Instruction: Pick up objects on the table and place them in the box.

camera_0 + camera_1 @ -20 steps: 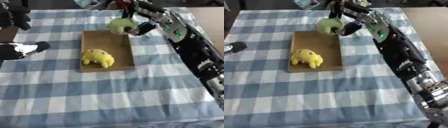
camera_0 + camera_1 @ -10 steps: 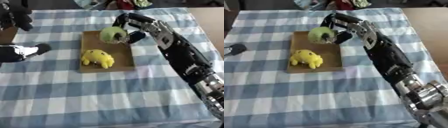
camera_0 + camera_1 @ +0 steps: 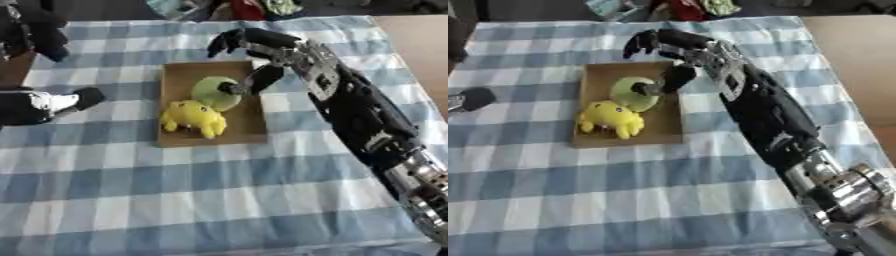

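A shallow brown cardboard box (image 3: pixel 182 73) lies on the checked cloth. Inside it are a yellow plush toy (image 3: pixel 194 116) and, just behind and touching it, a round pale-green toy (image 3: pixel 213 91). My right hand (image 3: pixel 278 47) hovers over the box's far right corner. Its fingers are spread out above the box and the thumb tip (image 3: pixel 246 85) rests against the green toy, with nothing curled round it. My left hand (image 3: pixel 45 102), black with a white patch, shows at the left edge, clear of the box.
A blue-and-white checked cloth (image 3: pixel 219 190) covers the table. Bare wood (image 3: pixel 420 40) shows at the far right. Coloured items (image 3: pixel 249 7) lie along the far edge. A dark shape (image 3: pixel 39 30) stands at the top left corner.
My right hand carried the green toy from beyond the box's far edge down into the box beside the yellow plush. Its fingers have opened off the toy.
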`<state>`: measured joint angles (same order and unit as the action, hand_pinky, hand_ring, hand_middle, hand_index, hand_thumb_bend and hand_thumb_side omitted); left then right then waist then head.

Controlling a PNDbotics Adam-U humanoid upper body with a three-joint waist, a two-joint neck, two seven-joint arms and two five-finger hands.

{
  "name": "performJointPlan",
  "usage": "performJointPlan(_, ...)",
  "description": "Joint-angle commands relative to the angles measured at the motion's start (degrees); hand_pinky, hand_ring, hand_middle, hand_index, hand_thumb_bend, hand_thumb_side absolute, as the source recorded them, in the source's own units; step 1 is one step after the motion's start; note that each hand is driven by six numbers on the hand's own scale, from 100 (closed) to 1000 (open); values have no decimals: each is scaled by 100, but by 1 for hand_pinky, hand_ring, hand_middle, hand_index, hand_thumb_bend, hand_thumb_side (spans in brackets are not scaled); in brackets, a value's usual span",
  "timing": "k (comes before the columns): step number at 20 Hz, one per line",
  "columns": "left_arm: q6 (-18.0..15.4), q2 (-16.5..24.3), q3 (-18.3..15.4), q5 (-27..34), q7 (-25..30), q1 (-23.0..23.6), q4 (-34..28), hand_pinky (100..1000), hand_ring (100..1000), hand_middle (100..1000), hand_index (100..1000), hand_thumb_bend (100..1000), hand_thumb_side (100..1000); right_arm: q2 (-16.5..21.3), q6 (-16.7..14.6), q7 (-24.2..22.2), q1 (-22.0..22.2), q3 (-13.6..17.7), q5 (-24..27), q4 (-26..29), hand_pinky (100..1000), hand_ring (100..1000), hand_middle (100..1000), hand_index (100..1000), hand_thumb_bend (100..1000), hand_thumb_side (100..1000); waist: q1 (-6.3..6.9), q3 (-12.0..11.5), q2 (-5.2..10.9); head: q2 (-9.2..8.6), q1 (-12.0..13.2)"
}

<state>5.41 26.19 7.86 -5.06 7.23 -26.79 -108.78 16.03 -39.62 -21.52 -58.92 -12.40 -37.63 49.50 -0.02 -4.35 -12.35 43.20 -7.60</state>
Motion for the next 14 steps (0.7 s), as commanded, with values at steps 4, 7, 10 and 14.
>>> performJointPlan(4,13,117,-161,-37,-138,65,-70,580,559,537,709,818,212,597,239,32,163,-69,1167,1003,751,841,831,833,214,469,41,90,69,-49,117)
performJointPlan(7,30,118,-232,-79,-261,175,0,579,559,536,706,818,206,1058,582,-24,564,-100,2203,1895,748,840,827,829,183,452,47,147,47,-35,216)
performJointPlan(10,40,106,-309,-135,-378,303,91,578,559,536,703,822,200,1494,1015,-18,1093,42,3077,2814,735,832,816,819,138,444,47,203,27,6,290)
performJointPlan(14,42,85,-398,-162,-547,428,189,576,560,535,702,823,195,1845,1565,76,1864,370,3887,3851,727,826,807,814,100,455,78,261,-12,58,376)
